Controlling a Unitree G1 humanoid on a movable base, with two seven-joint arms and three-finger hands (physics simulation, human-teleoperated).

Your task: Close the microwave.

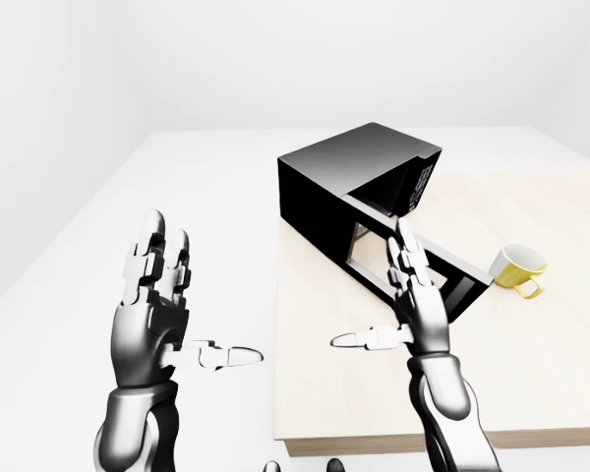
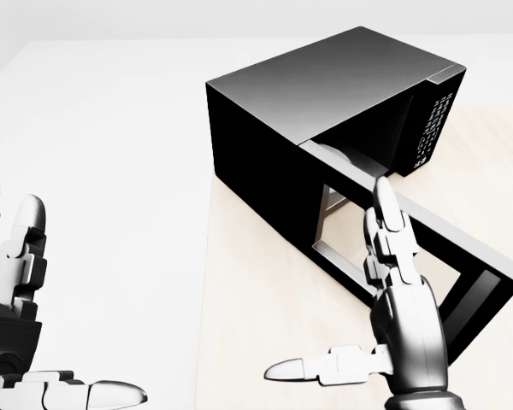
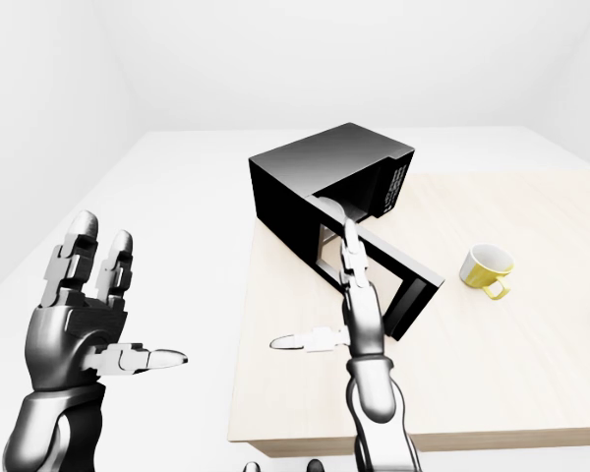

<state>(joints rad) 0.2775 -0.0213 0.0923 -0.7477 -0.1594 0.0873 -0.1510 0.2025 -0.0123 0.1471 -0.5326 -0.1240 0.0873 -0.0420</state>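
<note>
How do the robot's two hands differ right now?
The right hand is raised over the wooden table, in line with the microwave's open door; the left hand hangs off the table's left side, over white floor. In the left-eye view the right hand shows narrow and edge-on, while the left hand shows broader. Both are open, fingers up, thumbs pointing toward each other, holding nothing.

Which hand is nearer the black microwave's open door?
Right. The right hand, fingers open, overlaps the black microwave's open door in every view. The left hand, also open, hangs off the light wooden table, far to the view's left.
</note>
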